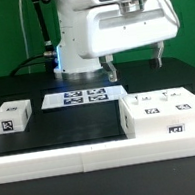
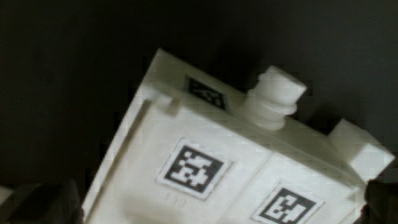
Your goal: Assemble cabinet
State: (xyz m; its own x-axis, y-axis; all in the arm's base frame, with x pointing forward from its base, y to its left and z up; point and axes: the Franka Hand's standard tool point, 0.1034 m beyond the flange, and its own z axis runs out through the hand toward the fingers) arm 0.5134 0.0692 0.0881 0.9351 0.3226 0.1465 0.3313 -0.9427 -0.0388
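Hardly begun, I'd say: the gripper (image 1: 134,68) hangs above the big white box (image 1: 166,110), fingers spread and empty, while the small block (image 1: 11,116) lies well apart, unjoined.

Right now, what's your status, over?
Claw open, empty. Large white tagged plastic box sits below it, untouched. Nothing seen between them.
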